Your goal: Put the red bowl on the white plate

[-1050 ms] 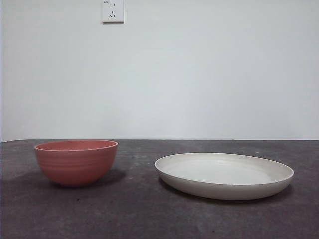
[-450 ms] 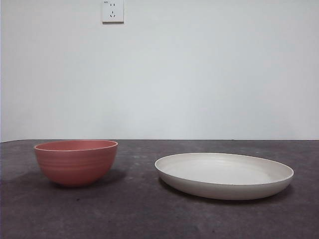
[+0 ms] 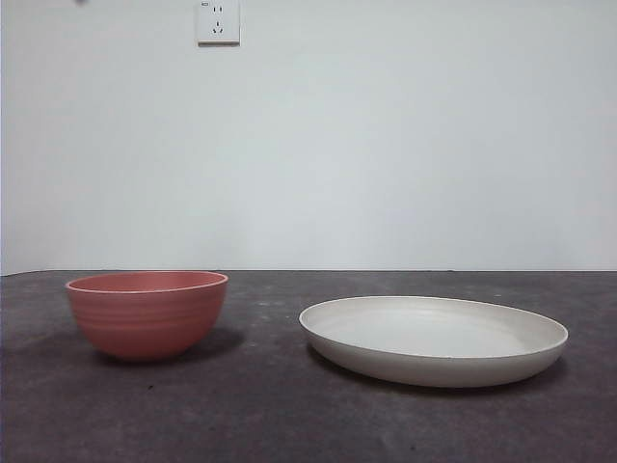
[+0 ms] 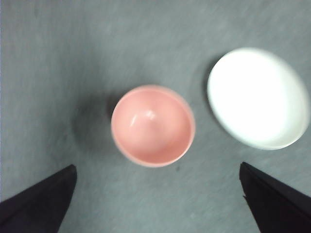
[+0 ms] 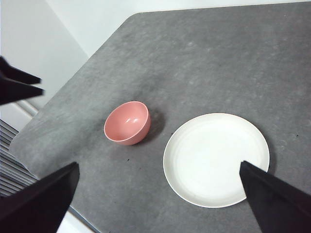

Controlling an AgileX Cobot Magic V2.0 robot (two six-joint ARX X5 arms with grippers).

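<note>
Bowl (image 3: 147, 314): upright on the grey worktop (image 3: 270, 405), empty, apart from the plate.
Plate (image 3: 433, 340): flat on the worktop beside the bowl, nothing on it.
Left tool (image 4: 155, 194): high above the bowl, jaws spread wide, holding nothing.
Right tool (image 5: 158, 194): high over the worktop, jaws wide apart, empty.
Wall (image 3: 386, 135): white, with a socket (image 3: 218, 21).
</note>
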